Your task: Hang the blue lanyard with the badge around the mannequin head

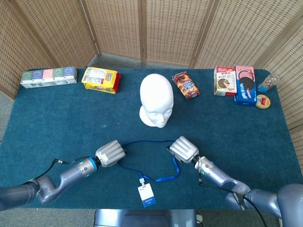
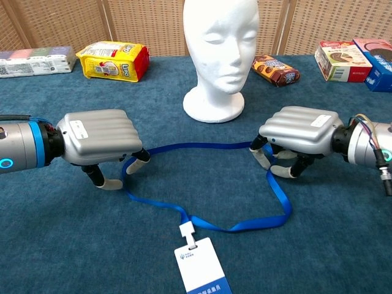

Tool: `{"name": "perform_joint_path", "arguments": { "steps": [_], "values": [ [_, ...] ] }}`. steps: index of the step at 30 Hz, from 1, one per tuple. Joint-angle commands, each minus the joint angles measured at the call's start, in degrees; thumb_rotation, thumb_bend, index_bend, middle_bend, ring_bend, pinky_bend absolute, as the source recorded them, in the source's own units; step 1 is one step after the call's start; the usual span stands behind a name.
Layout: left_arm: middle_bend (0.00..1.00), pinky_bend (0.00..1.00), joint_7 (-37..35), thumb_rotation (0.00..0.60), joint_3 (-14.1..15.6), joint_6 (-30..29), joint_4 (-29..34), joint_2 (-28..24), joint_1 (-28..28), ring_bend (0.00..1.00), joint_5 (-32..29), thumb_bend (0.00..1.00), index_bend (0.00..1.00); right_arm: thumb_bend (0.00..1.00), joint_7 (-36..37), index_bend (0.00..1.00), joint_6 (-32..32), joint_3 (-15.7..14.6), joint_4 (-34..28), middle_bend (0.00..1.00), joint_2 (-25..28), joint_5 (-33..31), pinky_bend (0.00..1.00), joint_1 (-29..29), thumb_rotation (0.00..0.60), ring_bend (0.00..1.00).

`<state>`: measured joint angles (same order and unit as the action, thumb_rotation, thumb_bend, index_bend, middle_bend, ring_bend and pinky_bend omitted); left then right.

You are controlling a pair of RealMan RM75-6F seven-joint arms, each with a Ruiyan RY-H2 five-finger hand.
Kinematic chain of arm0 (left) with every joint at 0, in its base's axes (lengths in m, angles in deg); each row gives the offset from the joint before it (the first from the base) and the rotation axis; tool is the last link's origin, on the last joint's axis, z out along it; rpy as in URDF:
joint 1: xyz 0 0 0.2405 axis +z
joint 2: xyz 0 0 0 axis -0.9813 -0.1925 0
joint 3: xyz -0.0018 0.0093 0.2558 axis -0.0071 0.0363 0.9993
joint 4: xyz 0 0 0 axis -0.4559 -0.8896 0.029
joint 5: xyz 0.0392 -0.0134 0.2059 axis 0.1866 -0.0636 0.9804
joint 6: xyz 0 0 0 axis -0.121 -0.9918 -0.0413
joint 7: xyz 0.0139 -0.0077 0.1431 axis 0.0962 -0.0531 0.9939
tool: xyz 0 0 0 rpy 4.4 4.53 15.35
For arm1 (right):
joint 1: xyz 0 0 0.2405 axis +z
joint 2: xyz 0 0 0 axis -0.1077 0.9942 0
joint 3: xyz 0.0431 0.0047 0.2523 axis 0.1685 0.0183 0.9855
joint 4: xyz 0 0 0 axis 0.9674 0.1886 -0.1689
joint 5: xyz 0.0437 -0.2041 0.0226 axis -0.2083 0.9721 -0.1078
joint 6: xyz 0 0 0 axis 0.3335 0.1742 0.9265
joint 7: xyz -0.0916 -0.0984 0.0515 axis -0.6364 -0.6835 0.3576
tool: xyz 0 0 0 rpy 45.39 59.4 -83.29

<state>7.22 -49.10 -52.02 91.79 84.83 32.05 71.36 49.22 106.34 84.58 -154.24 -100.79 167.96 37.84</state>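
2 hands are down at the strap, and the whole play turns on how the blue lanyard [image 2: 202,147] lies against the mannequin head [image 2: 220,43]: its loop is spread flat on the blue table [image 1: 61,118] directly in front of the head's face, wide side to side, with the badge [image 2: 201,264] trailing at the end farthest from the head. The far run of the strap stretches left to right just in front of the head's base, and each end of that run sits under a hand. On the head's right-arm side, the right hand [image 2: 300,131] sits palm down with its fingertips [image 2: 262,158] curled onto the strap where it bends back toward the badge; it looks pinched there, though the contact is partly hidden under the palm. On the other side, the left hand [image 2: 98,138] is also palm down, one finger [image 2: 139,160] touching the strap's left bend, fingers bent but apart, and no firm hold shows. Both hands stand about equally far from the head, one on each side of its centre line, so the loop's long axis is already square to the face. Judging by this, the next need is a sure left-side pinch, then a joint lift up and over the crown.
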Motion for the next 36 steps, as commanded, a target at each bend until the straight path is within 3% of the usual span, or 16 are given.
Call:
{"name": "perform_joint_path", "arguments": {
  "steps": [1, 8, 36],
  "values": [
    [1.00, 1.00, 0.0, 0.493, 0.0, 0.1, 0.0, 0.2, -0.1, 1.00, -0.2, 0.30, 0.51, 0.49, 0.0, 0.63, 0.0, 0.0, 0.0, 1.00, -0.1, 0.0, 1.00, 0.0, 0.600, 1.00],
    [1.00, 1.00, 0.0, 0.524, -0.1, 0.5, 0.1, 0.2, -0.2, 1.00, -1.0, 0.30, 0.51, 0.49, -0.1, 0.63, -0.1, 0.1, 0.0, 1.00, 0.0, -0.1, 1.00, 0.1, 0.600, 1.00],
    [1.00, 1.00, -0.8, 0.533, -0.1, 0.4, 0.9, -0.2, 0.0, 1.00, -3.6, 0.40, 0.56, 0.48, 1.2, 0.67, -0.2, 0.3, 0.8, 1.00, -0.6, -0.3, 1.00, 0.1, 0.600, 1.00]
  ]
}}
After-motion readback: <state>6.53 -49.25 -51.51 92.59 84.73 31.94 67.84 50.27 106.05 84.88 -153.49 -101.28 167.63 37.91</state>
